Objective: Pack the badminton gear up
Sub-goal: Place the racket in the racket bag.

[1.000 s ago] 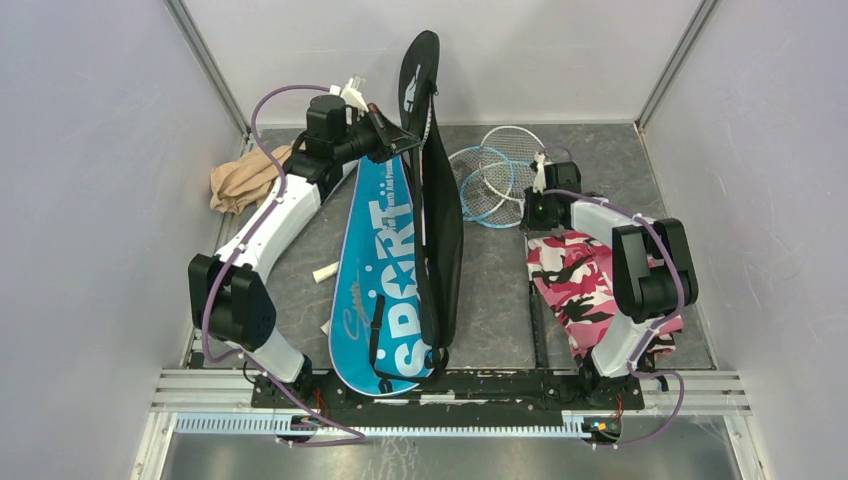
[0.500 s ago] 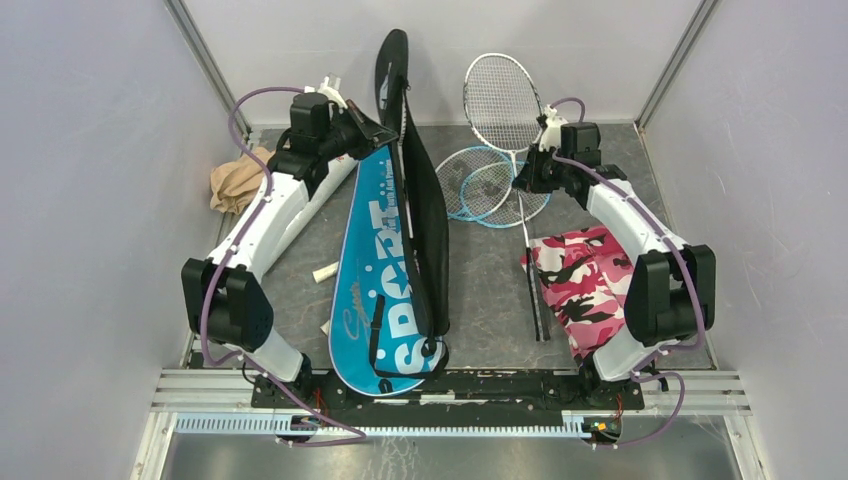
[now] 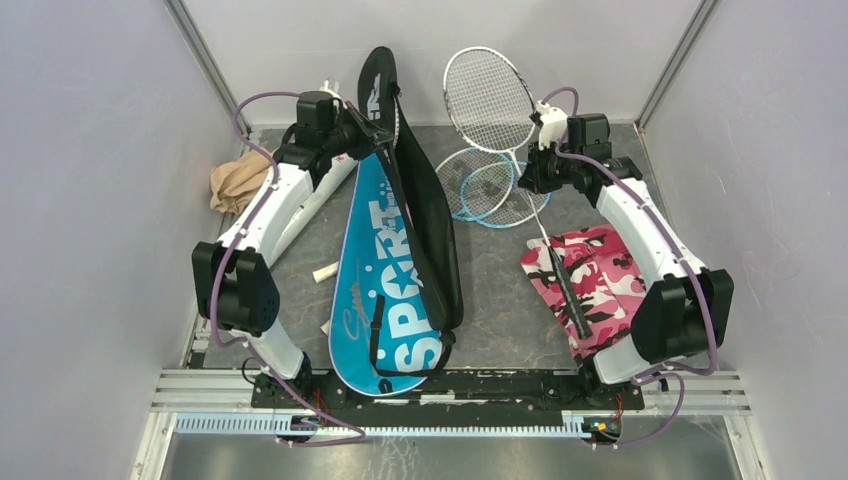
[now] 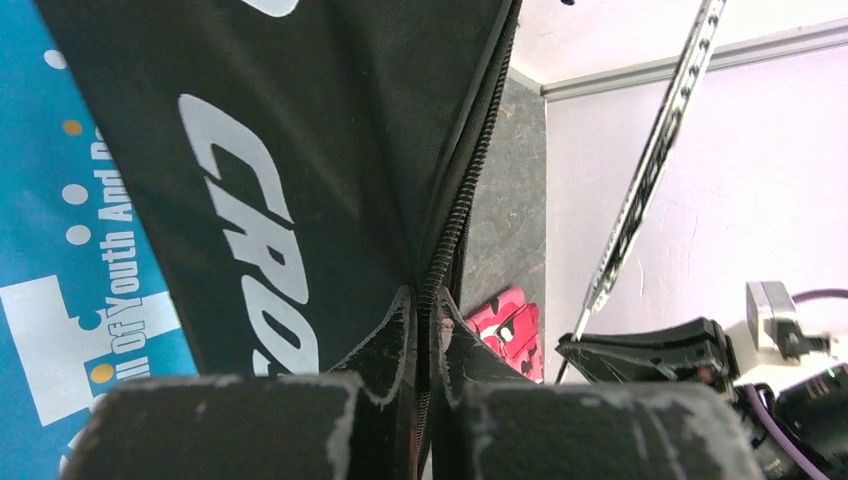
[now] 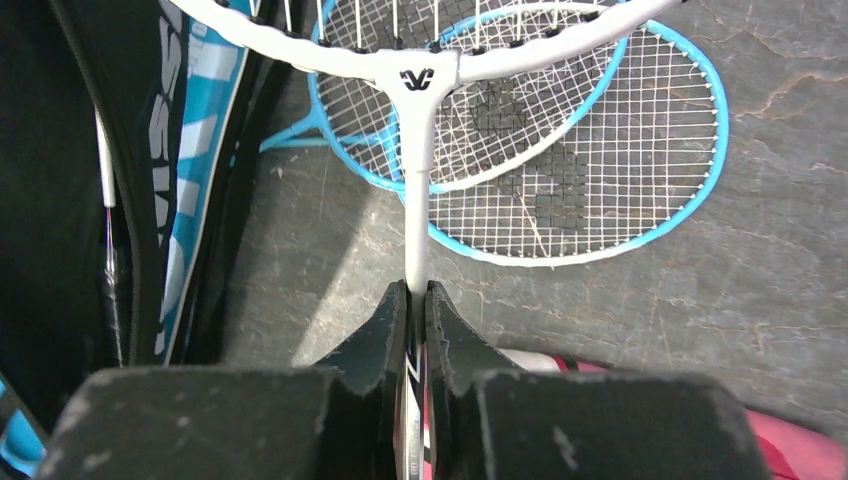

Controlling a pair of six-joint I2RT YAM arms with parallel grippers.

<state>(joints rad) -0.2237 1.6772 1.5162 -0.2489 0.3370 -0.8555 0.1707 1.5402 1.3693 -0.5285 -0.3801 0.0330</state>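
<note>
**Silver racket raised, black cover swung left**

Since a second ago the right gripper (image 5: 417,292) has risen from the counter (image 3: 495,290) with the silver racket (image 3: 488,98), and the left gripper (image 4: 427,300) has drawn the top of the black CROSSWAY cover (image 3: 425,230) leftward.

Right gripper: pinched tight on the silver racket's white shaft just below the throat. The racket's head is tipped up, well right of the blue SPORT cover (image 3: 385,290), and its dark handle reaches down over a pink camouflage cloth (image 3: 600,265).

Left gripper: clamped on the black cover's zipper edge, holding that cover up along the SPORT cover's right side.

Two blue rackets (image 3: 490,190) lie overlapped on the counter right of the SPORT cover. A tan cloth bundle (image 3: 235,180) sits to its left.
</note>
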